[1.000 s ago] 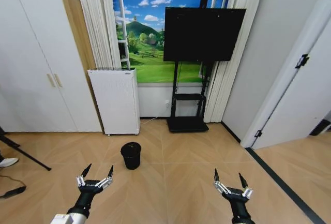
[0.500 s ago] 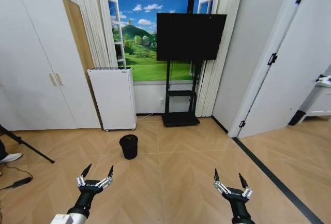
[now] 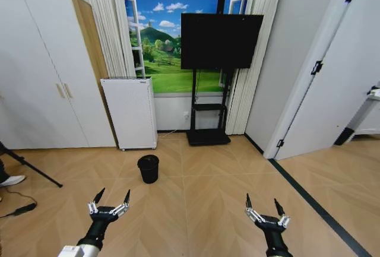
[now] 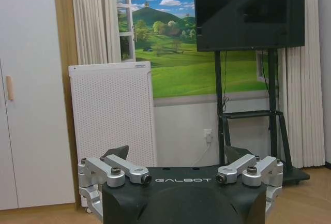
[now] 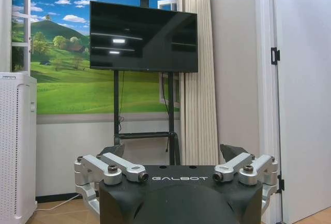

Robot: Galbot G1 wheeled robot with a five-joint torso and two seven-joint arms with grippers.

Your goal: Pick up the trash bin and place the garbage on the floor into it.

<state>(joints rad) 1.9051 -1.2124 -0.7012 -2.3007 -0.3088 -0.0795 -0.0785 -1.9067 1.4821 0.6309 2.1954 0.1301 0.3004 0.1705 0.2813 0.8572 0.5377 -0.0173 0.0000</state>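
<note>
Trash bin (image 3: pixel 148 168) upright on the floor (image 3: pixel 196 197) ahead, near the white perforated appliance (image 3: pixel 130 113), well apart from left gripper (image 3: pixel 109 200) and right gripper (image 3: pixel 263 204), jaws wide and empty; probably light and stiff, best taken at the rim.

Black "GALBOT"-marked left tool (image 3: pixel 110 197) and matching right tool (image 3: pixel 262 203): silver bolted linkages, dark pointed fingers.
</note>
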